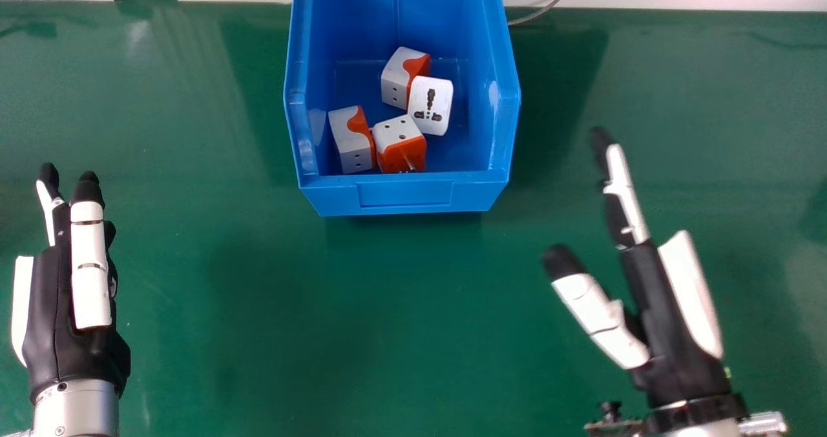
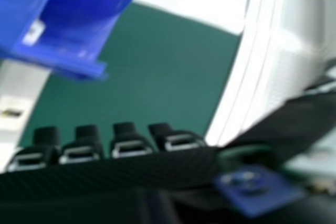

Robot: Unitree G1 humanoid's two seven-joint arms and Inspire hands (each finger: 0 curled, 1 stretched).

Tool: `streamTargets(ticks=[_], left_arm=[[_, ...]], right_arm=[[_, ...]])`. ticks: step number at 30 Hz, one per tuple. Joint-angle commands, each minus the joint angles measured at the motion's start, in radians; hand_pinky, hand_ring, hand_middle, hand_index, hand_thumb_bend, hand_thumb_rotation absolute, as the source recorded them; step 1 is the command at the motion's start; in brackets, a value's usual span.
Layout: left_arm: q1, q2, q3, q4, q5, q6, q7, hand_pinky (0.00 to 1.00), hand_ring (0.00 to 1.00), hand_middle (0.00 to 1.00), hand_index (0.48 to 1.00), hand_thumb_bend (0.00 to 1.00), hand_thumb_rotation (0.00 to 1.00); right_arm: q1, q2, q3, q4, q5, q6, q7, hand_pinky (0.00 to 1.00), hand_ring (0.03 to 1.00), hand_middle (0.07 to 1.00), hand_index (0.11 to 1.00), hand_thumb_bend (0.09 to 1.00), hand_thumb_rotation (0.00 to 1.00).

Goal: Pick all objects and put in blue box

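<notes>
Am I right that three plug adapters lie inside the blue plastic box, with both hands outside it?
Not quite: the head view shows four boxy, white-faced plug adapters inside the blue box. The left hand and right hand are outside.

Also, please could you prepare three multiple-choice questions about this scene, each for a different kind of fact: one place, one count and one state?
1. Where do the plug adapters lie relative to the blue box?
A) Beside it
B) Inside it
C) Behind it

2. How many plug adapters are there?
A) Four
B) Two
C) Seven

3. How is the left robot hand?
A) Clenched into a fist
B) Gripping an adapter
C) Open and empty

Key:
1 B: they sit within its walls.
2 A: two pairs show in the head view.
3 C: its fingers extend straight, holding nothing.
</notes>
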Motion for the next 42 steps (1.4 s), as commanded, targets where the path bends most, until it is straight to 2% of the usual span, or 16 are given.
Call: streamTargets(ticks=[1, 4, 5, 8, 11, 14, 19, 22, 25, 28, 33, 36, 39, 42], left_arm=[[-0.007, 0.015, 0.011, -0.009, -0.007, -0.022, -0.001, 1.0, 1.0, 0.99, 0.98, 0.39, 1.0], [-0.006, 0.01, 0.013, -0.013, -0.019, -0.019, -0.003, 1.0, 1.0, 0.98, 0.977, 0.38, 1.0], [-0.005, 0.01, 0.013, -0.013, -0.019, -0.02, -0.003, 1.0, 1.0, 0.99, 0.977, 0.37, 1.0], [0.0, 0.011, 0.01, -0.014, -0.012, -0.027, 0.0, 1.0, 1.0, 0.99, 0.978, 0.38, 1.0], [0.0, 0.009, 0.01, -0.014, -0.013, -0.029, 0.001, 1.0, 1.0, 0.98, 0.975, 0.37, 1.0], [0.002, 0.013, 0.008, -0.012, -0.007, -0.027, 0.0, 1.0, 1.0, 0.99, 0.979, 0.38, 1.0], [0.002, 0.012, 0.009, -0.008, -0.001, -0.032, 0.003, 1.0, 1.0, 0.99, 0.981, 0.38, 1.0], [0.0, 0.015, 0.011, 0.001, -0.003, -0.037, -0.001, 1.0, 1.0, 0.99, 0.982, 0.37, 1.0], [-0.002, 0.024, 0.012, 0.013, -0.005, -0.042, -0.01, 1.0, 1.0, 0.99, 0.984, 0.37, 1.0], [-0.003, 0.025, 0.016, 0.03, -0.004, -0.061, -0.011, 1.0, 1.0, 0.99, 0.978, 0.36, 1.0], [0.001, 0.024, 0.021, 0.03, -0.017, -0.053, -0.013, 1.0, 1.0, 0.99, 0.98, 0.37, 1.0], [0.0, 0.027, 0.023, 0.045, -0.011, -0.063, -0.012, 1.0, 1.0, 0.99, 0.981, 0.38, 1.0], [-0.01, 0.028, 0.029, 0.065, -0.018, -0.071, -0.013, 1.0, 0.99, 0.98, 0.973, 0.38, 1.0], [-0.018, 0.037, 0.032, 0.084, -0.017, -0.079, -0.02, 1.0, 0.98, 0.98, 0.971, 0.38, 1.0]], right_arm=[[-0.006, 0.017, -0.027, -0.012, 0.033, 0.036, 0.023, 0.98, 1.0, 1.0, 1.0, 0.446, 1.0], [-0.014, 0.035, -0.05, -0.022, 0.063, 0.089, 0.058, 0.99, 1.0, 1.0, 1.0, 0.463, 1.0], [-0.021, 0.041, -0.057, -0.018, 0.071, 0.098, 0.066, 0.99, 1.0, 1.0, 1.0, 0.466, 1.0], [-0.046, 0.056, -0.076, 0.002, 0.081, 0.108, 0.078, 1.0, 1.0, 1.0, 1.0, 0.465, 1.0], [-0.063, 0.071, -0.089, 0.001, 0.087, 0.129, 0.087, 1.0, 1.0, 1.0, 1.0, 0.503, 1.0], [-0.08, 0.083, -0.102, 0.004, 0.084, 0.136, 0.087, 0.98, 1.0, 1.0, 1.0, 0.509, 1.0], [-0.095, 0.097, -0.118, -0.003, 0.087, 0.151, 0.088, 0.97, 1.0, 1.0, 1.0, 0.538, 1.0], [-0.102, 0.104, -0.123, -0.002, 0.093, 0.153, 0.093, 0.97, 1.0, 1.0, 1.0, 0.55, 1.0], [-0.103, 0.113, -0.126, 0.001, 0.103, 0.154, 0.099, 0.98, 1.0, 1.0, 1.0, 0.54, 1.0], [-0.106, 0.122, -0.13, 0.013, 0.108, 0.137, 0.099, 0.98, 1.0, 1.0, 1.0, 0.543, 1.0], [-0.105, 0.136, -0.133, 0.027, 0.104, 0.121, 0.091, 0.98, 1.0, 1.0, 1.0, 0.561, 1.0], [-0.103, 0.146, -0.133, 0.037, 0.105, 0.121, 0.091, 0.98, 1.0, 1.0, 1.0, 0.566, 1.0], [-0.106, 0.156, -0.128, 0.053, 0.094, 0.116, 0.085, 0.98, 1.0, 1.0, 1.0, 0.571, 1.0], [-0.112, 0.164, -0.126, 0.075, 0.09, 0.106, 0.081, 0.98, 1.0, 1.0, 1.0, 0.579, 1.0]])
